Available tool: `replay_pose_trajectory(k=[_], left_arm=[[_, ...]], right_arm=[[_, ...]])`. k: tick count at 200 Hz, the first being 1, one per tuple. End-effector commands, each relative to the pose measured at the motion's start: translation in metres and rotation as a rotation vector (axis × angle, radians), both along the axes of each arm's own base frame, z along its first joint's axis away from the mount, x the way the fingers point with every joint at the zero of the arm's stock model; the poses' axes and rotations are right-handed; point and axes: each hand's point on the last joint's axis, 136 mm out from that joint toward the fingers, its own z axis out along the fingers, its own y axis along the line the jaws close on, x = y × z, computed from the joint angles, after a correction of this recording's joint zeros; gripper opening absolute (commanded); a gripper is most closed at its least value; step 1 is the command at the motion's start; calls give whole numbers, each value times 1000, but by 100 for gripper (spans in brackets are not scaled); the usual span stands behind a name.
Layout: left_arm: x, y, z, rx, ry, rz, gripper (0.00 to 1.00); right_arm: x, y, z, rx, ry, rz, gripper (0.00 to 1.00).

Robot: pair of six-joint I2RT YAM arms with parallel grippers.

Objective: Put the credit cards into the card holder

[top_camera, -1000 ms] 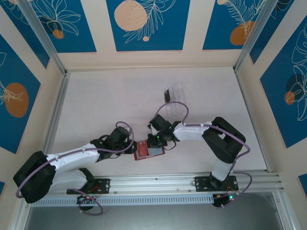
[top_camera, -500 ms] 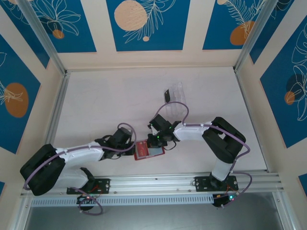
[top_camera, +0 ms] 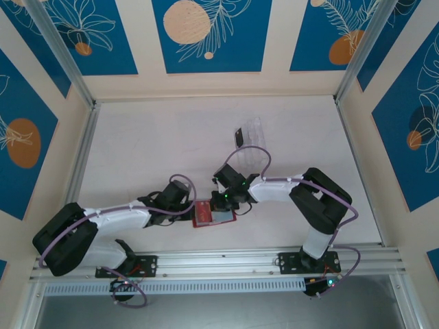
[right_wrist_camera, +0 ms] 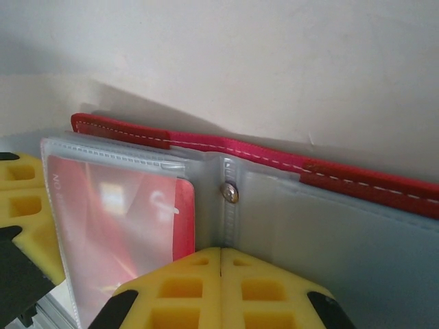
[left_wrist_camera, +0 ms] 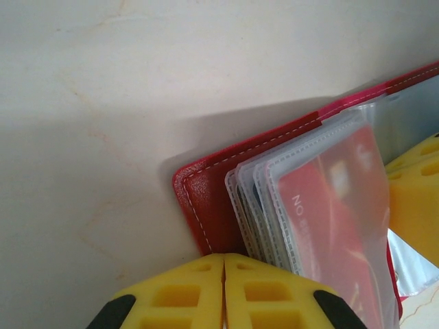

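Note:
The card holder (top_camera: pixel 214 215) lies open on the table as a red wallet between the two grippers. In the left wrist view its red cover (left_wrist_camera: pixel 206 212) carries fanned clear sleeves, and a red credit card (left_wrist_camera: pixel 322 219) sits inside the top sleeve. My left gripper (left_wrist_camera: pixel 224 263) is shut, its tips at the holder's left edge with nothing visible between them. My right gripper (right_wrist_camera: pixel 221 256) is also shut and rests on the sleeves' riveted spine (right_wrist_camera: pixel 232 193), beside the red card (right_wrist_camera: pixel 116 219). From above, the left gripper (top_camera: pixel 190 210) and right gripper (top_camera: pixel 223 203) flank the holder.
A clear plastic tray (top_camera: pixel 254 134) with a dark item at its left end stands farther back on the white table (top_camera: pixel 151 151). The metal rail (top_camera: pixel 226 264) runs along the near edge. Walls close in the table's sides.
The left gripper has closed and moved a little lower, up against the card holder's left edge. The right arm and the holder have not moved.

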Motion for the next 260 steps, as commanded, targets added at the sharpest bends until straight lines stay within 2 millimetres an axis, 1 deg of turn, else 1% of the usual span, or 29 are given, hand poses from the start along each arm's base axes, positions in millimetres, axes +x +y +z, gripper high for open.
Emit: replay_pose_trajectory(k=[1, 15, 44, 83, 109, 126, 154, 179, 199, 216, 228, 245, 260], left_arm=[[-4, -5, -11, -3, 18, -25, 7], [-4, -3, -10, 5, 13, -24, 7], [-4, 0, -10, 17, 8, -17, 7], [-4, 1, -12, 26, 14, -19, 7], [-3, 0, -11, 26, 10, -23, 7], [-3, -2, -12, 26, 13, -25, 7], [-3, -2, -12, 23, 15, -26, 7], [-3, -3, -11, 22, 15, -25, 7], [-3, -2, -11, 23, 15, -26, 7], [-2, -2, -10, 24, 12, -26, 7], [-2, -2, -10, 23, 11, -25, 8], [-3, -2, -11, 25, 13, -29, 8], [-3, -2, -11, 25, 16, -28, 8]], right_arm=[[-4, 6, 15, 24, -33, 15, 0], [0, -1, 20, -10, -51, 22, 1], [9, -22, 24, -130, -88, 21, 3], [20, -51, 34, -203, -135, -6, 14], [24, -66, 28, -284, -157, 1, 22], [26, -68, 22, -318, -158, 17, 24], [26, -61, 17, -343, -174, 52, 26], [27, -60, 12, -397, -196, 74, 28], [28, -62, 4, -452, -202, 80, 29], [28, -70, -1, -527, -222, 71, 30], [27, -71, -3, -548, -230, 76, 31], [25, -71, -6, -571, -242, 81, 36], [24, -72, -10, -591, -239, 85, 37]])
